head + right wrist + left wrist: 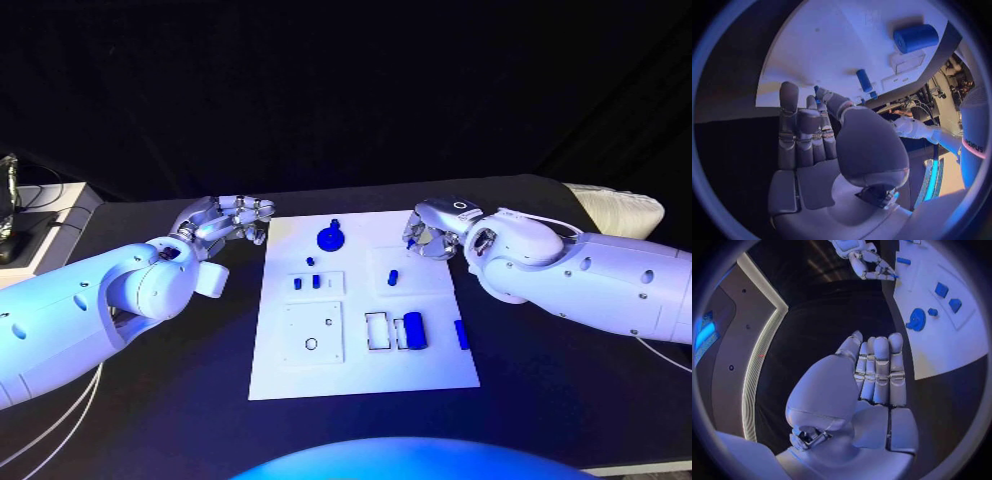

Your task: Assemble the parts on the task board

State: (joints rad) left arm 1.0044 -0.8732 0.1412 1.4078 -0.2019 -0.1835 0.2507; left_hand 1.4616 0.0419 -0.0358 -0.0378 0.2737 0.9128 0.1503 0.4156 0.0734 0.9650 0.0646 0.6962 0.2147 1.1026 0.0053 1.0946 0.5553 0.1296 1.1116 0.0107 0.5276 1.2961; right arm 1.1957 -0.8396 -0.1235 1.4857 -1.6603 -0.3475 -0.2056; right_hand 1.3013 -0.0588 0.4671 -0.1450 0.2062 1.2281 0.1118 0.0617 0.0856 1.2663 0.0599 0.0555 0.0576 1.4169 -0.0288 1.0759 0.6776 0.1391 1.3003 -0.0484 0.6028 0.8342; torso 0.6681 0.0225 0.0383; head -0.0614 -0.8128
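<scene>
my left hand (238,218) rests off the task board's (361,375) far left corner, fingers straight, pressed together, holding nothing. the parts lie mid-board — gear (332,239), pegs, cylinder (414,330). my right hand (430,232) hovers at the far right edge; it pinches a small blue peg (391,277) between its fingertips.

The right hand (428,232) hides the task board's (433,375) far right corner.
</scene>
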